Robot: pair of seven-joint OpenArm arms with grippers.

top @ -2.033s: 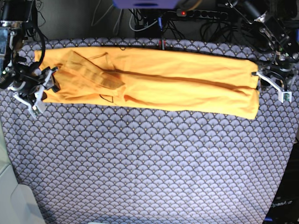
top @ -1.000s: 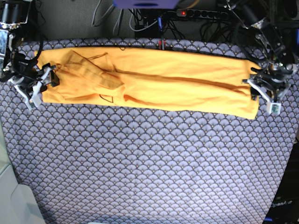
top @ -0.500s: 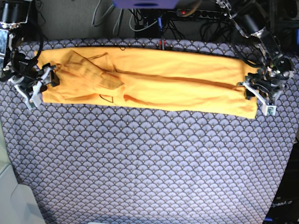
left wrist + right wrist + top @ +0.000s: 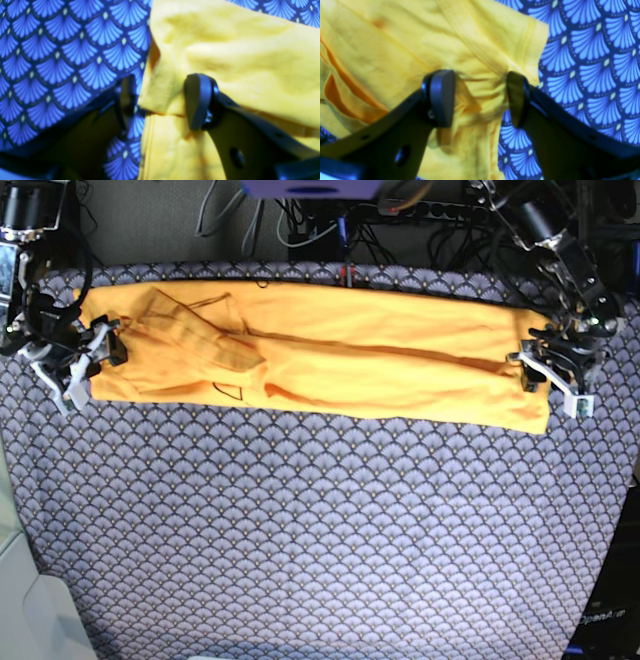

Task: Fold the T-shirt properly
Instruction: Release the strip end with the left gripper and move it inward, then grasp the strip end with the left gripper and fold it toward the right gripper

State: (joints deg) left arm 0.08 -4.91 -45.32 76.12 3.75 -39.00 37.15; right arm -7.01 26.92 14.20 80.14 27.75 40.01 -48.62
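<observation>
1. Scallop-patterned blue-grey cloth (image 4: pixel 320 540) covers the whole tabletop; cables and a power strip (image 4: pixel 440 210) run behind its far edge.
2. Along that far edge I see the T-shirt (image 4: pixel 330 360) folded into a long yellow-orange band, reaching almost from the left edge to the right edge; a small dark scribble mark (image 4: pixel 228 390) shows on its near side, towards the left.
3. My left gripper (image 4: pixel 553 380) sits at the band's end by the right edge; in its wrist view the jaws stand spread, one finger (image 4: pixel 197 100) on top of the shirt, the other (image 4: pixel 127 100) on the cloth just beside the hem, with the folded edge between them, not pinched.
4. My right gripper (image 4: pixel 85 363) sits at the band's end by the left edge; jaws spread there too, both fingers (image 4: pixel 442 96) straddling a bunched bit of fabric near the sleeve hem; I cannot tell whether the pads touch it.
</observation>
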